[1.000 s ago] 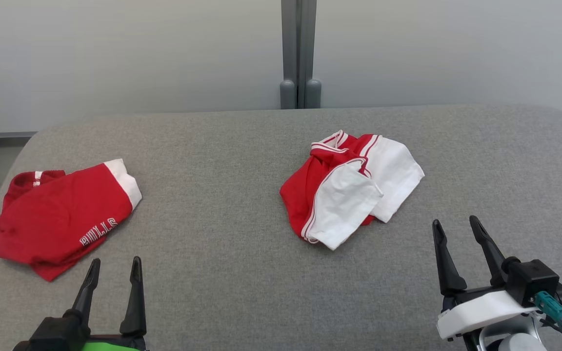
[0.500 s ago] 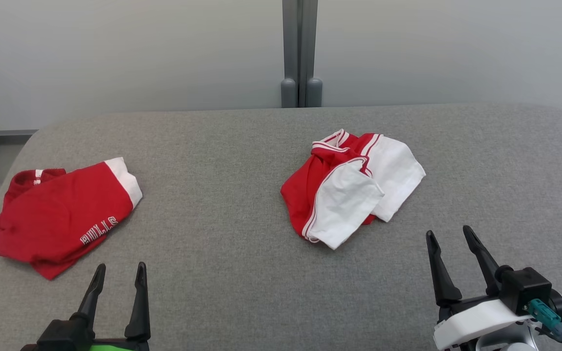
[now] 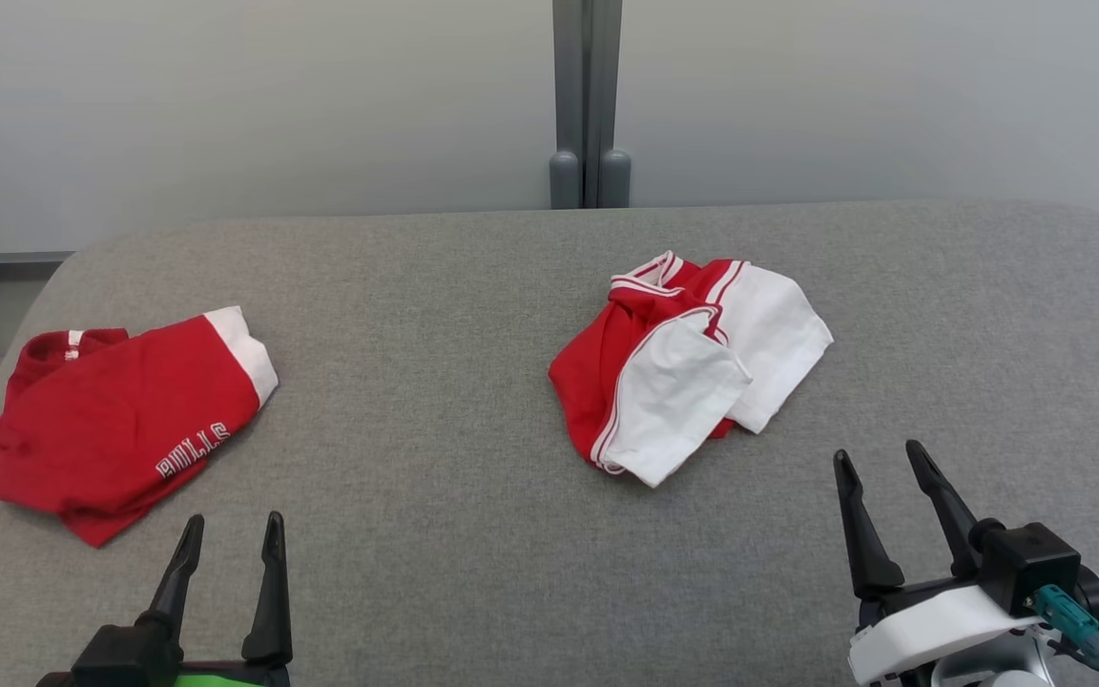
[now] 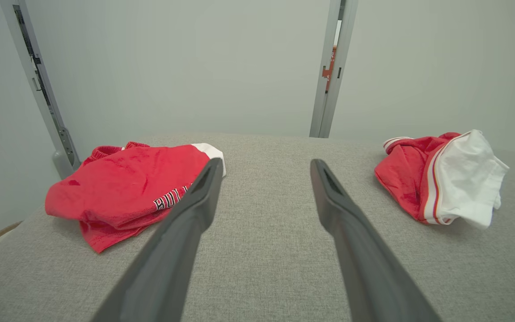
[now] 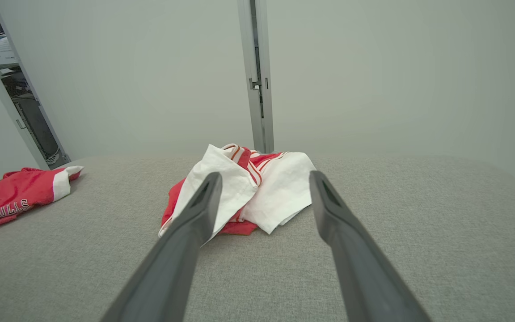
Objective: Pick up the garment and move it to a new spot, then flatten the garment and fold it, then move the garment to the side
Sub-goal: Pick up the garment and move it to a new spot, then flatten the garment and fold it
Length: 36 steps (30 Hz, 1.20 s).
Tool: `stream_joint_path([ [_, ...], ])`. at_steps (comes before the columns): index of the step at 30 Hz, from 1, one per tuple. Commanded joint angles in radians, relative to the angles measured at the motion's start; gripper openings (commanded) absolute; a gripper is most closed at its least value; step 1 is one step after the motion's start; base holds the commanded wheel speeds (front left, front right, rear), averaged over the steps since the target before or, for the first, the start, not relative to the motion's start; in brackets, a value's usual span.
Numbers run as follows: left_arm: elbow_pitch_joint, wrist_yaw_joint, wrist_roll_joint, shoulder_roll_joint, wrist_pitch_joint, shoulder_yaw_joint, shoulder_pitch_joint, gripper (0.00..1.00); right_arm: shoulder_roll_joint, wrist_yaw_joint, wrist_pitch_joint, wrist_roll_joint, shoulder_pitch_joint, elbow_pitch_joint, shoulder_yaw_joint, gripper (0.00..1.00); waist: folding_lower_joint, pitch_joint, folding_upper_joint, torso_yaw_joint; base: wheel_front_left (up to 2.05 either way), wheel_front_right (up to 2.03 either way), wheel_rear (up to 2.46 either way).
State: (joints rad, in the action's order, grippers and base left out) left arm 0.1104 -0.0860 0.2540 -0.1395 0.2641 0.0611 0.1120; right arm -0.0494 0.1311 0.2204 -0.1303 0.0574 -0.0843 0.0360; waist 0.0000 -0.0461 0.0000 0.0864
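The left end effector [image 3: 234,520] and right end effector [image 3: 877,450] are sitting almost where they were a second ago, fingers apart and holding nothing. The crumpled red-and-white garment [image 3: 688,367] is lying untouched mid-desk [image 3: 435,315], so pickup is probably only beginning.

A broad bare strip of the grey table [image 3: 435,410] is left between the red garment [image 3: 120,420] and the red-and-white garment [image 3: 693,367] (both crumpled, well apart). The far edge is bounded by a grey post [image 3: 588,105] and the wall [image 3: 225,114].
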Motion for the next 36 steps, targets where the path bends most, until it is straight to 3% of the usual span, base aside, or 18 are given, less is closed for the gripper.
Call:
stream_joint_path([
  [1,0.002,-0.004,-0.005,0.004,0.001,-0.008,-0.009,1.0,-0.002,-0.001,-0.002,-0.007,0.013,0.003,-0.003,1.0,0.0,0.0,0.0,-0.001,0.0,0.0,0.0],
  [36,0.01,-0.027,-0.038,0.041,0.001,-0.04,0.002,1.0,-0.002,-0.001,-0.003,-0.005,0.009,-0.017,-0.009,1.0,0.0,0.002,0.0,0.0,0.0,0.0,0.0],
])
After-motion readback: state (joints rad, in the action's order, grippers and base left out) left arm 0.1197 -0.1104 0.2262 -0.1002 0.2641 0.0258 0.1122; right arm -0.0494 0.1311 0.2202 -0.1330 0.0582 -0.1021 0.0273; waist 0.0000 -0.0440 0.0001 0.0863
